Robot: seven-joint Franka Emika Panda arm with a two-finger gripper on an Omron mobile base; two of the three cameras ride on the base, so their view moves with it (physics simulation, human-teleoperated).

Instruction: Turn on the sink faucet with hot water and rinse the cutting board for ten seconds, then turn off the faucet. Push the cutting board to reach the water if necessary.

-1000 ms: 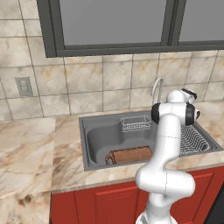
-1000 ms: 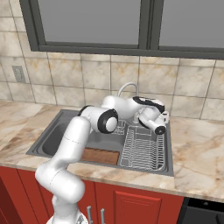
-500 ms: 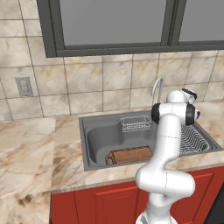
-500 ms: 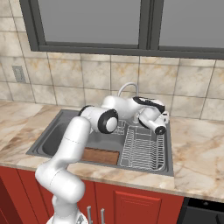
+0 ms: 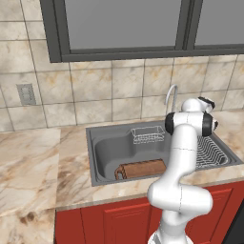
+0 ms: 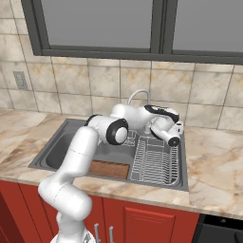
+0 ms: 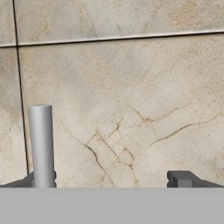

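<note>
From the left, the board lies at the front of the sink, and the faucet curves up behind the arm.

From the right, the gripper is by the faucet, over the rack.

The hand view shows fingers spread wide, a grey rod beside the left one, tiles behind

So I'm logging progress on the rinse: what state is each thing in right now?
sink faucet: no water running, spout upright
cutting board: lying in the sink at its front wall, dry spot, not under the spout
hand: open, near the faucet, facing the wall tiles
dish rack: empty
</note>
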